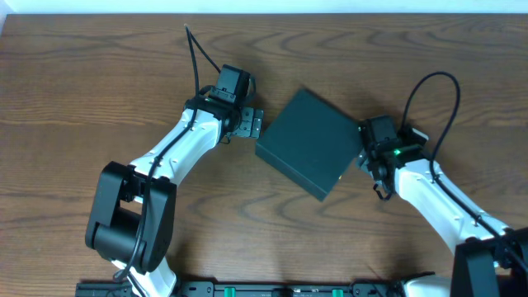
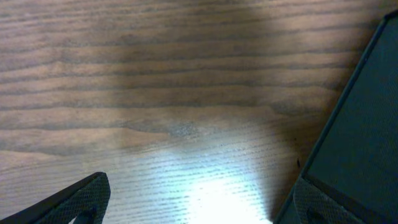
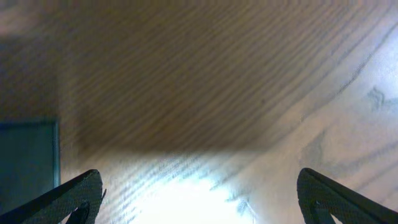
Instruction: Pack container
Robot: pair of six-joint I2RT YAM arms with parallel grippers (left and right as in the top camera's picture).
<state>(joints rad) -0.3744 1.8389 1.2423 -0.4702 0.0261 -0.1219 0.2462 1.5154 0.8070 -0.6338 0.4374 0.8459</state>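
You had the dark teal-green, roughly square matte container (image 1: 309, 142) lying flat near the middle of the brown wood-grain surface (image 1: 91, 74), turned so that its corners pointed roughly left, right, near and far. From overhead its hinged lid looked shut. No packets or other goods showed anywhere around it, so the pictures could not tell you whether packing was finished with the lid down or had not begun. If it had not begun, the lid was yet to be lifted and whatever belongs inside was yet to be brought into view. Your left claw (image 1: 252, 124) sat just beside the container's far-left edge. Its jaws were spread wide and held nothing. In the left wrist view bare wood lay between the two fingers (image 2: 81, 199), and the container's dark side filled the right of that picture beside the right-hand finger. Whether that finger touched the box I could not tell. Your right claw (image 1: 369, 162) was close against the container's right corner, equally wide and empty. Its wrist view showed only wood grain between the fingers, with a slice of the teal container at the left margin, outside the jaws.
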